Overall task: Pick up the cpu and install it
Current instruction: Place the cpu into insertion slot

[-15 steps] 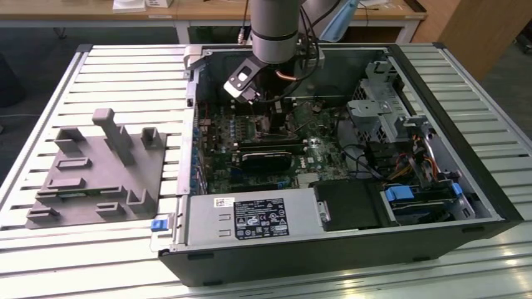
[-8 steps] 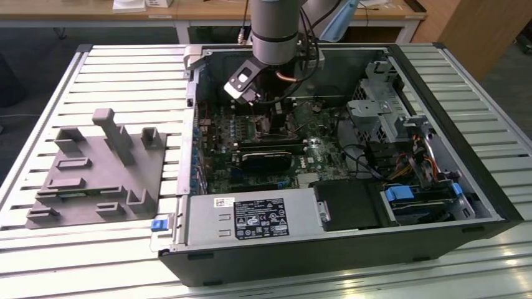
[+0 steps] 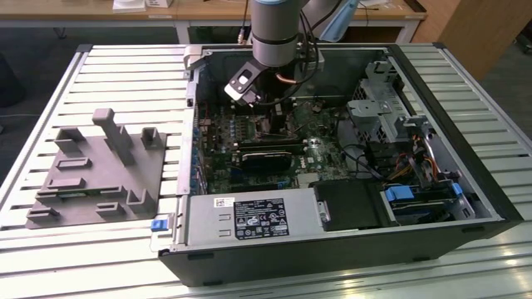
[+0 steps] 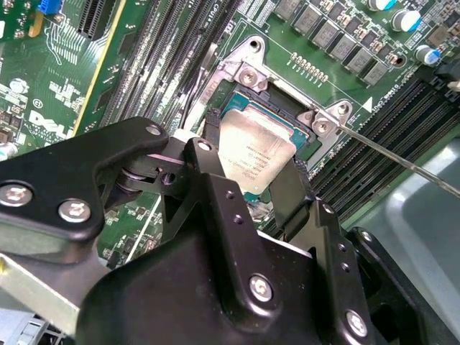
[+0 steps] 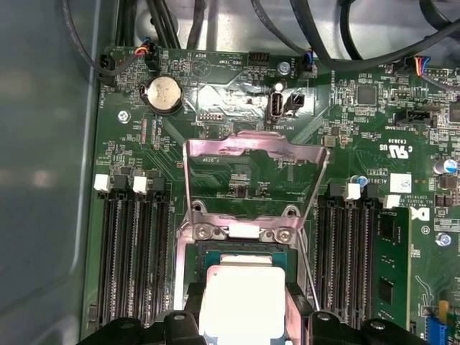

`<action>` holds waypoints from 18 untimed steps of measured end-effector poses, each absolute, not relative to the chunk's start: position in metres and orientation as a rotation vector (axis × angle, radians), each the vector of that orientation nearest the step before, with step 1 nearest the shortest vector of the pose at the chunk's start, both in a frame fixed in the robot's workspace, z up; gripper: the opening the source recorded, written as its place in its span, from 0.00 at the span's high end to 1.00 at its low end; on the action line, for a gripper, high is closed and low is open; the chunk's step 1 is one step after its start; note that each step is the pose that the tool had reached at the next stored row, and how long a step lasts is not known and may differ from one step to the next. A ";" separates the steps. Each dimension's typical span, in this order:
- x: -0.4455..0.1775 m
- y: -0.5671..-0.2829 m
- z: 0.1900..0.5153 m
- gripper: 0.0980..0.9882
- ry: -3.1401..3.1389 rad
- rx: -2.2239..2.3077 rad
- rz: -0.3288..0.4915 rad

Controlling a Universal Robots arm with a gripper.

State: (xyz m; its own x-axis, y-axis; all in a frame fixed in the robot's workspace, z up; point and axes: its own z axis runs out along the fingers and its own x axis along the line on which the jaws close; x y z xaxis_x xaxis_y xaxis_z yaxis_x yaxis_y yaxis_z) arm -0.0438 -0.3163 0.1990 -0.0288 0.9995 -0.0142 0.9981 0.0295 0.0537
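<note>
Inside the open computer case (image 3: pixel 465 187), the gripper (image 4: pixel 251 171) is pinching the cpu (image 4: pixel 259 147) between its black fingers (image 4: pixel 207 169), right over the open socket (image 5: pixel 244 248) on the motherboard (image 5: pixel 237 154), whose metal frame (image 5: pixel 251 147) stands tipped up.

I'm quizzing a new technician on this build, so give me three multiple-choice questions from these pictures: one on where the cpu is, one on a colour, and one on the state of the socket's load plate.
1. Where is the cpu? A in a person's hand; B between the fingers of the gripper at the socket; C on the floor.
2. What colour is the motherboard? A green; B red; C white.
3. The socket's load plate is: A closed flat over the chip; B swung up open; C missing.

Answers: B, both wrist views show black fingers flanking the cpu over the socket; A, the board is green throughout; B, in the first wrist view the plate stands raised beyond the socket.
</note>
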 end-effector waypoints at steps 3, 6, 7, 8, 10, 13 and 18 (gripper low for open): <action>-0.043 -0.316 0.198 0.52 2.219 2.155 0.044; -0.043 -0.315 0.197 0.52 2.219 2.155 0.044; -0.043 -0.315 0.197 0.52 2.219 2.155 0.044; -0.043 -0.315 0.197 0.52 2.219 2.155 0.043; -0.043 -0.315 0.197 0.52 2.219 2.155 0.044; -0.043 -0.315 0.197 0.52 2.219 2.155 0.043; -0.043 -0.315 0.196 0.44 2.219 2.155 0.043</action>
State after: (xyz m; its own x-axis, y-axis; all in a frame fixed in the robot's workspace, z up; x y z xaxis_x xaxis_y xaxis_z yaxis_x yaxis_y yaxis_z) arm -0.0433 -0.3152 0.1965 -0.0288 0.9995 -0.0153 0.9981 0.0296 0.0536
